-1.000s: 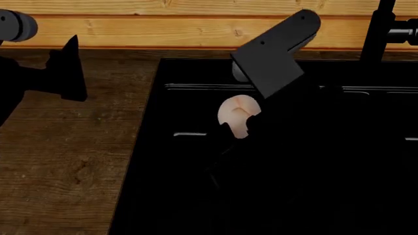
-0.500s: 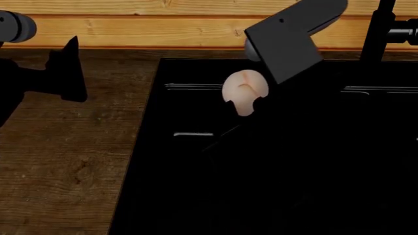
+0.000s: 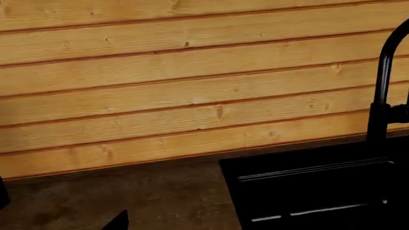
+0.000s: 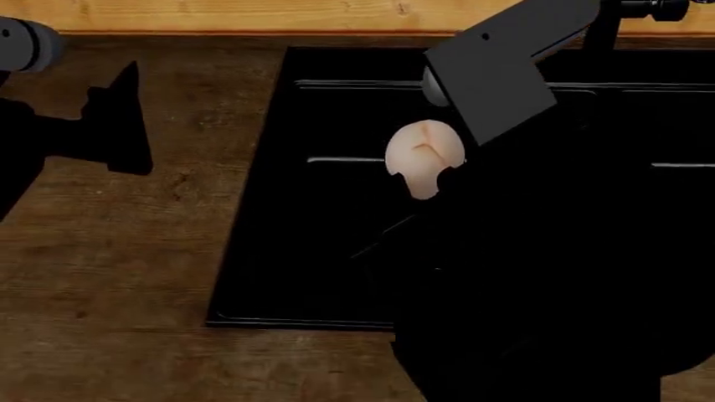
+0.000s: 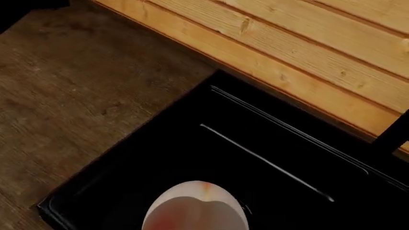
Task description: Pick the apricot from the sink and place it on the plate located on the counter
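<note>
Head view | right claw [image 4: 430,180] pinching apricot [image 4: 423,155] | pale peach-cream, creased, faint blush

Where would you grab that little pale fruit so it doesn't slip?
Around its widest middle, with fingers on opposite sides. The apricot is egg-shaped and smooth, so a pinch near either tip would likely squeeze it out. The right gripper holds it that way over the sink, apparently reaching from above.
</note>
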